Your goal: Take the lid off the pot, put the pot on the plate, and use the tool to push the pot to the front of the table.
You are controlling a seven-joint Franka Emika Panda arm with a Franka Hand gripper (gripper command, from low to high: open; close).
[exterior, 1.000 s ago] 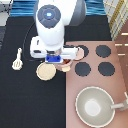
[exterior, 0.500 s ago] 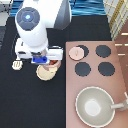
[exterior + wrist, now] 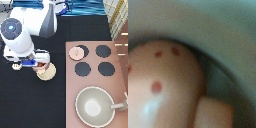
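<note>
- Gripper (image 3: 27, 64) had slid toward the exterior view's left and hung low by the tool (image 3: 16, 66).
- Its pincer was almost together.
- Up close, the wrist view showed a pale thing with red dots.
- Lid (image 3: 76, 52) lay off on the stove (image 3: 120, 75).
- Pot (image 3: 42, 66) seemed to hang above the plate (image 3: 49, 75), so only the lid step looked done.
</note>
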